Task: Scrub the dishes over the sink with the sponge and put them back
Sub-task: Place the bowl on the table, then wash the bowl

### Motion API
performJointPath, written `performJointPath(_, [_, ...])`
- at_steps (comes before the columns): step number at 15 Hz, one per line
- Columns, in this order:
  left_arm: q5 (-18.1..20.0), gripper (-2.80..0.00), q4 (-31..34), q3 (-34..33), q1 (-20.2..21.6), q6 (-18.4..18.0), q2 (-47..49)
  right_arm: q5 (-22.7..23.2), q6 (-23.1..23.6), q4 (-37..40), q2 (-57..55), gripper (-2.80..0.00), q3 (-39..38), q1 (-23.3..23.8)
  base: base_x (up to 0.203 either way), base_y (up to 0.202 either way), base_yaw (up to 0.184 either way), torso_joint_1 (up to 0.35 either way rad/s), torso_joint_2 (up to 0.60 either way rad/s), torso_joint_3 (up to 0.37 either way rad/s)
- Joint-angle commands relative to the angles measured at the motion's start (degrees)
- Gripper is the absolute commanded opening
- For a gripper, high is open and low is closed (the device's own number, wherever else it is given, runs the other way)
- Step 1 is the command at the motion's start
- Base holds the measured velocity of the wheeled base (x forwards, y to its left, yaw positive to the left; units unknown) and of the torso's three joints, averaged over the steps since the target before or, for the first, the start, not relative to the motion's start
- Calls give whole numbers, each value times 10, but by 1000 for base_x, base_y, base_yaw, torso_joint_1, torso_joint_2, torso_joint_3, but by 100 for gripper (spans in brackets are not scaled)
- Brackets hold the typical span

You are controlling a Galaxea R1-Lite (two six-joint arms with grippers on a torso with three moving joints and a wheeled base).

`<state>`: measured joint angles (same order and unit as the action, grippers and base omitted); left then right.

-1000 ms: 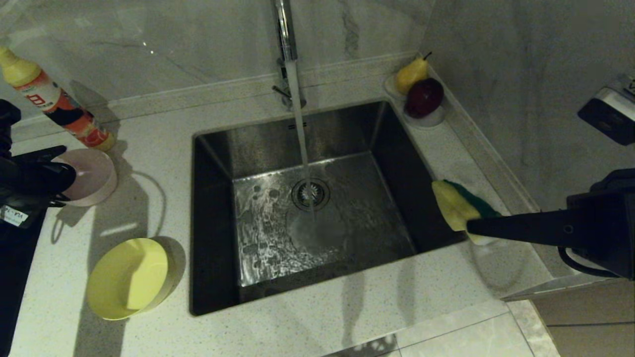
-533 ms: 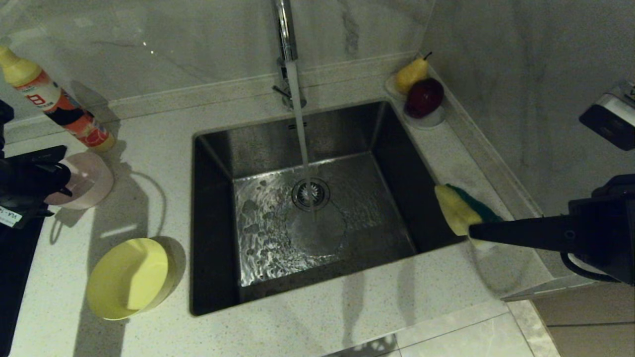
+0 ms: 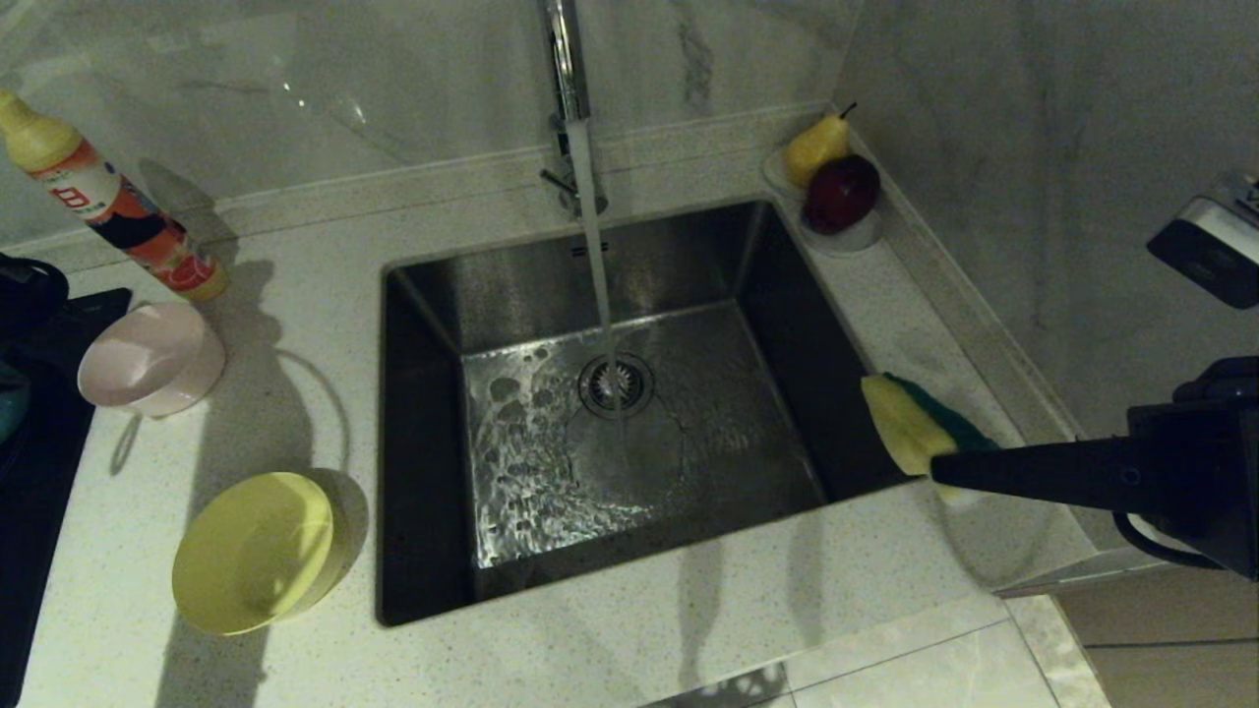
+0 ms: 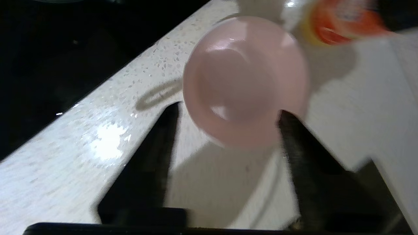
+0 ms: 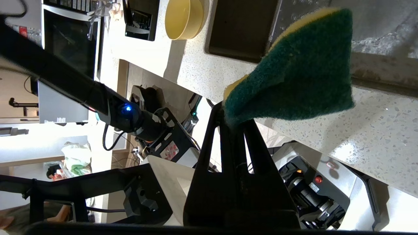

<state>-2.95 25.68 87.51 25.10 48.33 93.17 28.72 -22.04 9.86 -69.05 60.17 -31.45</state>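
Now the pink bowl [image 3: 149, 358] sits on the bench [image 3: 629, 629] at nine o'clock of the sink [image 3: 423, 551], the left claw [image 4: 228, 117] spread and clear of it. The right claw [image 5: 235, 121] pinches the sponge [image 3: 910, 425] at the sink's three o'clock edge. Put-back looks done; next calls for gripping the yellow bowl [image 3: 254, 553] at seven o'clock.
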Motion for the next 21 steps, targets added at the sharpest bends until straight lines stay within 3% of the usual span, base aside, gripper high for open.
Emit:
performJointPath(1, [6,-280,30,-6,-1,-33,-55,0,-1,1,-1,-280,-5,0,0,0,0,0,0,0])
performJointPath(3, [49,-280,79,-17,-1,-94,-72,-2,-2,1,-6,-280,-11,2,0,0,0,0,0,0])
performJointPath(6, [94,-280,109,-93,-8,-166,-138,2,-5,1,2,-280,-21,30,0,0,0,0,0,0])
performJointPath(11, [106,-280,113,-207,-51,-236,-185,-3,-4,3,-3,-280,-16,36,0,0,0,0,0,0])
performJointPath(12, [106,0,112,-228,-54,-255,-189,-2,-4,4,-4,-280,-16,37,0,0,0,0,0,0])
performJointPath(21, [83,0,100,-311,-56,-315,-193,-3,-5,3,-8,-280,-32,39,0,0,0,0,0,0])
